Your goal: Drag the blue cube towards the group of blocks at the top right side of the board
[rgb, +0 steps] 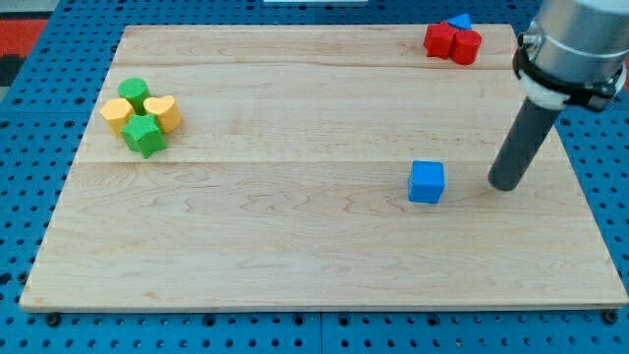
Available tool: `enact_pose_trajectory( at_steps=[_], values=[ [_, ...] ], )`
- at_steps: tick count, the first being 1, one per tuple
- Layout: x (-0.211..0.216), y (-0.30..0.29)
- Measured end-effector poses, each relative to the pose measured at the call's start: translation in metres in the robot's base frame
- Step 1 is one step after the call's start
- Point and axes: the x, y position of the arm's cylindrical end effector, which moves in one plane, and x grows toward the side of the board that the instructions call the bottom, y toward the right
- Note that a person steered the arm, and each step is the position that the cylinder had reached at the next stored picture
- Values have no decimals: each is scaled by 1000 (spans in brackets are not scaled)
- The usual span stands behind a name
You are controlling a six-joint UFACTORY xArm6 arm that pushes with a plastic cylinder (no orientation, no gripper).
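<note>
A blue cube point(427, 182) sits on the wooden board point(295, 246), right of its middle. My tip point(505, 185) rests on the board a short way to the cube's right, apart from it. At the view's top right stands a group of blocks: two red blocks point(452, 41) touching each other, with a small blue triangular block point(459, 22) just behind them.
At the view's left is a cluster of two green blocks point(143, 136) and two yellow blocks point(162, 111), all touching. The board lies on a blue perforated table point(29, 147). The arm's grey body point(575, 44) hangs over the board's right edge.
</note>
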Motion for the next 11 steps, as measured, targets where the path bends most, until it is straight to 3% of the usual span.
enact_pose_trajectory(
  at_steps=[2,4,6,9,11],
  values=[
    [49,-78],
    [32,-120],
    [-15,-84],
    [24,-62],
    [-7,-59]
  ],
)
